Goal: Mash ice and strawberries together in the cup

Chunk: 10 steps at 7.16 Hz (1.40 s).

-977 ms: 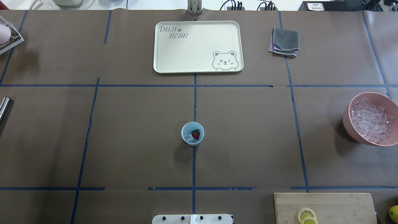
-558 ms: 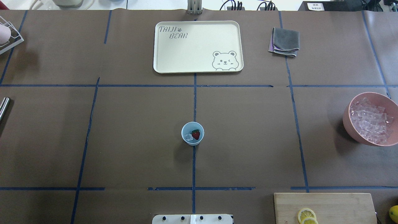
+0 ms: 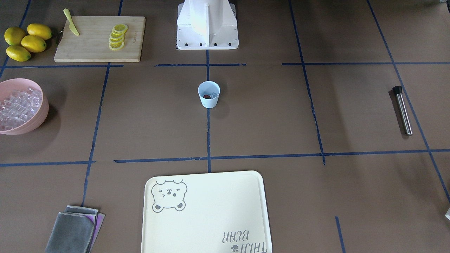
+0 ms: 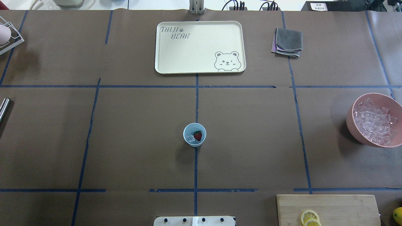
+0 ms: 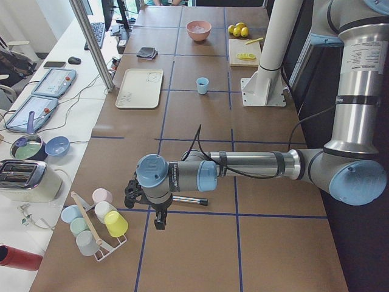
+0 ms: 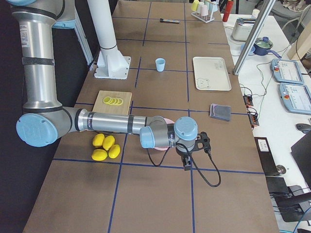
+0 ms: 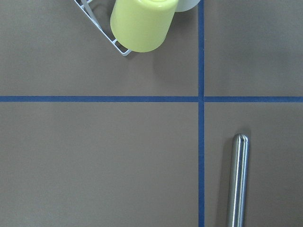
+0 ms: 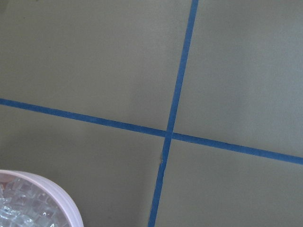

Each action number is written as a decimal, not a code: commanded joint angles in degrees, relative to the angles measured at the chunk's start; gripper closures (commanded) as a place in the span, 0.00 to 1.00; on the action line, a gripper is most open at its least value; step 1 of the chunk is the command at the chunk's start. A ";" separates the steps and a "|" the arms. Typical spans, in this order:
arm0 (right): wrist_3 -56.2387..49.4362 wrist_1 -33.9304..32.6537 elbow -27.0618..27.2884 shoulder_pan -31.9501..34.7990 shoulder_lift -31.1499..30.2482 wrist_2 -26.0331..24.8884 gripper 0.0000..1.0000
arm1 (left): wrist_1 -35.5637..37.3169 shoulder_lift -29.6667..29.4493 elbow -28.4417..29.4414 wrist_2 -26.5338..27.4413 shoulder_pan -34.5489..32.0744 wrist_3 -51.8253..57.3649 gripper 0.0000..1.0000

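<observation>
Item: cup (image 4: pixel 194 135), strawberry (image 4: pixel 198 135) and ice (image 4: pixel 190 138) inside; I fetch muddler (image 3: pixel 402 110) squarely, mid-shaft, with left gripper (image 5: pixel 159 214); both grippers' openings unreadable

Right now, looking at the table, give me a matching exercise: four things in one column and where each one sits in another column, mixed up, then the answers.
Things:
1. strawberry
2. lemon slices
3. metal muddler
4. folded grey cloths

Places:
A. on the wooden cutting board
B. lying flat on the table, far out on the robot's left side
C. inside the pale blue cup, next to the ice
D. on the table, beside the cream bear tray

Pairs: 1-C, 2-A, 3-B, 4-D
</observation>
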 commanded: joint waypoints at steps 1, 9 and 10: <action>0.03 -8.78 1.21 2.37 2.70 3.39 0.01 | -0.01 0.11 0.00 0.00 -0.02 -0.01 0.00; -0.76 -8.93 3.42 3.10 0.44 1.66 0.01 | -0.09 0.37 0.17 0.00 -0.02 -0.01 0.00; -0.76 -9.01 3.42 3.10 0.44 1.66 0.01 | -0.09 0.28 0.17 0.00 -0.02 -0.01 0.00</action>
